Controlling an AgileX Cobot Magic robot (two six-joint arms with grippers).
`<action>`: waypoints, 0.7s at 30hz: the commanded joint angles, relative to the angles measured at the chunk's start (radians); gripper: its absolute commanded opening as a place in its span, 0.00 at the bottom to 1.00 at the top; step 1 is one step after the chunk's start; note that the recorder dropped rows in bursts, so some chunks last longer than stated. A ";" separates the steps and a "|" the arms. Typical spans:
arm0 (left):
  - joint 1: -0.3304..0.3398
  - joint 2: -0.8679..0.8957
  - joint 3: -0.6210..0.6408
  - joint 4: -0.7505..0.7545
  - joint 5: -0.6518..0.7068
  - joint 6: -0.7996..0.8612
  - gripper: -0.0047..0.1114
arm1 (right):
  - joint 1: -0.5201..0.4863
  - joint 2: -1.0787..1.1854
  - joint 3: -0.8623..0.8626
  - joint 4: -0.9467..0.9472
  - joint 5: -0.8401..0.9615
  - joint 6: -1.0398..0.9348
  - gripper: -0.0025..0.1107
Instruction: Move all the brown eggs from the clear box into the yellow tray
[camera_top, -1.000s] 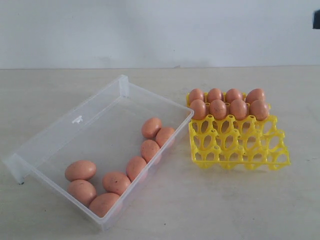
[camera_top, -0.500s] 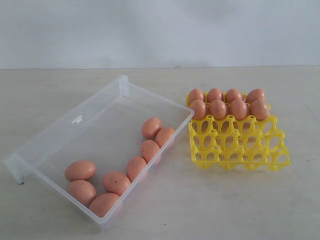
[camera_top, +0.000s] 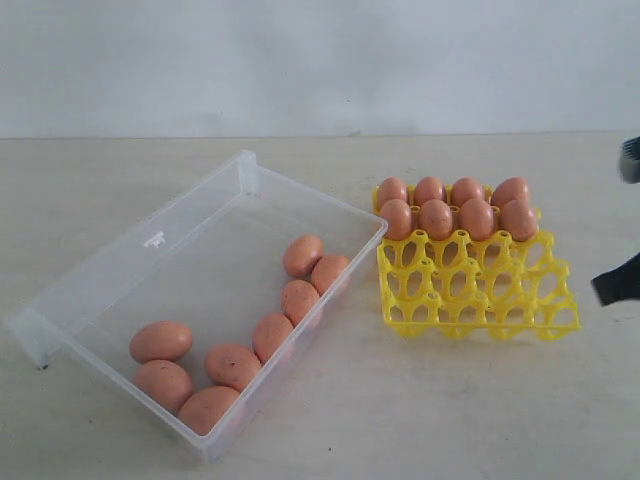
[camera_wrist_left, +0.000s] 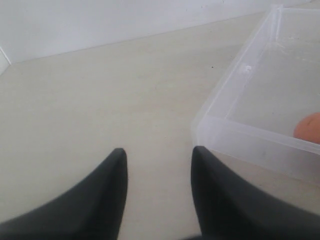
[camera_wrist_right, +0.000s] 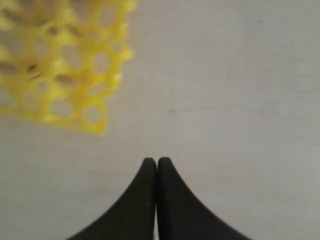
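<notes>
On the pale table (camera_top: 400, 430), the clear box (camera_top: 210, 280) lies at the left, turned at an angle so that one corner points to the far side. Eight brown eggs (camera_top: 232, 365) rest on its floor. Four lie in a line along its right wall, and four are bunched in the near corner. The far and left parts of the box floor are bare.

Just right of the box, close to it but not touching, sits the yellow tray (camera_top: 470, 295). Another eight eggs stand in its two far rows, four to a row. The cups of its two near rows hold nothing.

The left gripper (camera_wrist_left: 158, 150) has its dark fingers (camera_wrist_left: 107, 190) spread apart with nothing between them. It hangs over bare table just outside a corner of the box. In the left wrist view, part of one egg shows over the box wall. This gripper does not show in the exterior view.

The right gripper (camera_wrist_right: 157, 161) has its fingers pressed together, tip against tip, and carries nothing. It is over bare table beside a corner of the tray, which looks blurred in the right wrist view. In the exterior view, a dark piece of the right arm (camera_top: 618, 282) shows at the right edge, near the tray's near right corner and apart from it.
</notes>
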 joint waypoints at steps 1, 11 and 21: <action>-0.003 0.003 -0.004 0.006 -0.008 -0.005 0.40 | 0.207 -0.007 -0.063 0.201 0.104 -0.073 0.02; -0.003 0.003 -0.004 0.006 -0.008 -0.005 0.40 | 0.471 0.314 -0.632 0.437 0.454 -0.382 0.02; -0.003 0.003 -0.004 0.006 -0.017 -0.005 0.40 | 0.577 0.743 -1.066 0.518 0.499 -0.998 0.03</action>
